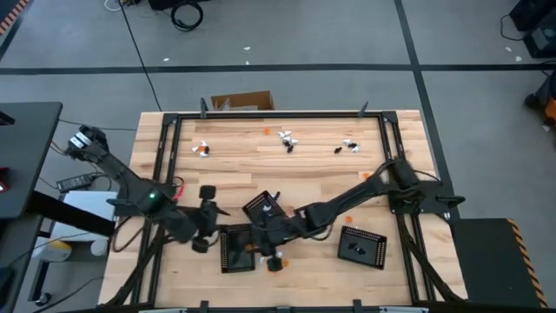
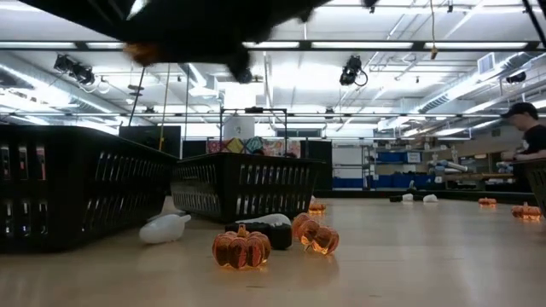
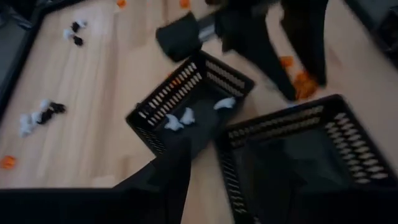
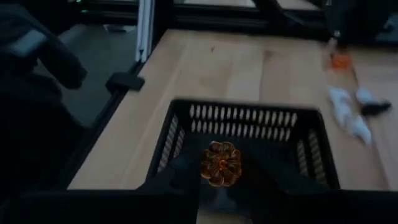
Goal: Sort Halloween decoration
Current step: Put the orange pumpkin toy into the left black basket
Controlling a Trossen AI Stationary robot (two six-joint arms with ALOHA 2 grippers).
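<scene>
Pumpkin (image 4: 220, 164) sits clamped in my right gripper (image 4: 217, 177) over the tray (image 4: 244, 118) near the bench's front edge. My left gripper (image 1: 206, 219) moves beside it; I cannot tell its fingers. Middle of the bench (image 1: 261, 169) is open.

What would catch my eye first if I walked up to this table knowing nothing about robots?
Probably the right gripper, holding a glowing orange pumpkin over a black slotted tray at the table's near edge. Next to it, the left gripper moves beside a tilted tray containing white pieces. More orange pumpkins lie on the wooden table, with small white and black decorations scattered along the far side.
</scene>
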